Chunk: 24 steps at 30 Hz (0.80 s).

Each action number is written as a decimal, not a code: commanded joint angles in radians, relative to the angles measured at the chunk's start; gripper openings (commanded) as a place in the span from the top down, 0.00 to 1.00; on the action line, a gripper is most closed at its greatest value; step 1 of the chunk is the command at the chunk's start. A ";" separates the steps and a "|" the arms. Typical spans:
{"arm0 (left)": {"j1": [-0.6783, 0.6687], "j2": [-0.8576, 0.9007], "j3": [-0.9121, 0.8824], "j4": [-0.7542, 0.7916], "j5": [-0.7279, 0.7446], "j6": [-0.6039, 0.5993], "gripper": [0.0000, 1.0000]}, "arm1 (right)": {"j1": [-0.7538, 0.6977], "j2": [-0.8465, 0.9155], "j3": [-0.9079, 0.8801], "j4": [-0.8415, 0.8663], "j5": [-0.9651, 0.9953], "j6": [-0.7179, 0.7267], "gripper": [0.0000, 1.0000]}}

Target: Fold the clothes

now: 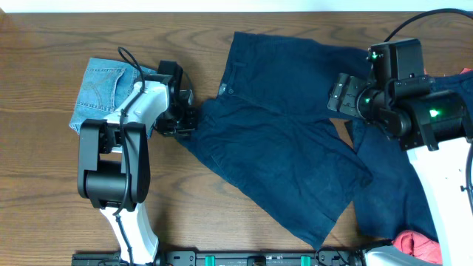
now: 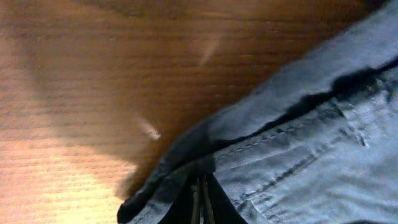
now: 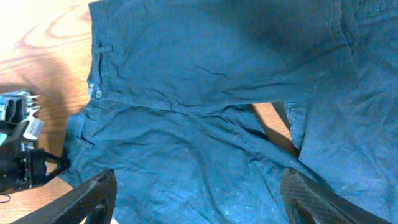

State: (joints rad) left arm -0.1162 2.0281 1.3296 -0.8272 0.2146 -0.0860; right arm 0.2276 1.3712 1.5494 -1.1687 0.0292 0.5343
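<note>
Overhead: the navy shorts (image 1: 281, 133) lie spread mid-table (image 1: 44, 185), with the left gripper (image 1: 189, 122) at their left edge and the denim shorts (image 1: 100, 85) further left. Left wrist: the jaws are clenched on the navy fabric's edge. Right wrist: the right gripper (image 3: 199, 199) hovers over the shorts, spread wide and empty.

Left tool (image 1: 190, 122) pinched closed; right tool (image 3: 199, 196) spread wide.

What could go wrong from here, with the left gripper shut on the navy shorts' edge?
1. The left gripper pinches only a thin bit of the navy shorts; a pull may slip it free.
2. The right gripper is open, holding nothing; a one-sided lift may bunch the cloth.
3. The second dark garment alongside could drag along.
</note>
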 commanded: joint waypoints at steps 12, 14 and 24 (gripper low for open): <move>0.280 0.064 -0.085 -0.219 -0.439 -0.373 0.94 | -0.019 0.009 0.007 -0.007 0.053 -0.018 0.17; 0.325 0.064 -0.085 -0.246 -0.434 -0.372 0.94 | -0.019 0.011 0.006 -0.011 0.052 -0.019 0.16; 0.341 0.000 -0.087 -0.243 -0.225 -0.215 0.94 | -0.020 0.118 0.000 -0.014 0.042 -0.042 0.18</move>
State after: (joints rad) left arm 0.2413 2.0434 1.2636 -1.0882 -0.1478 -0.3817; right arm 0.2276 1.4544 1.5494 -1.1816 0.0647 0.5171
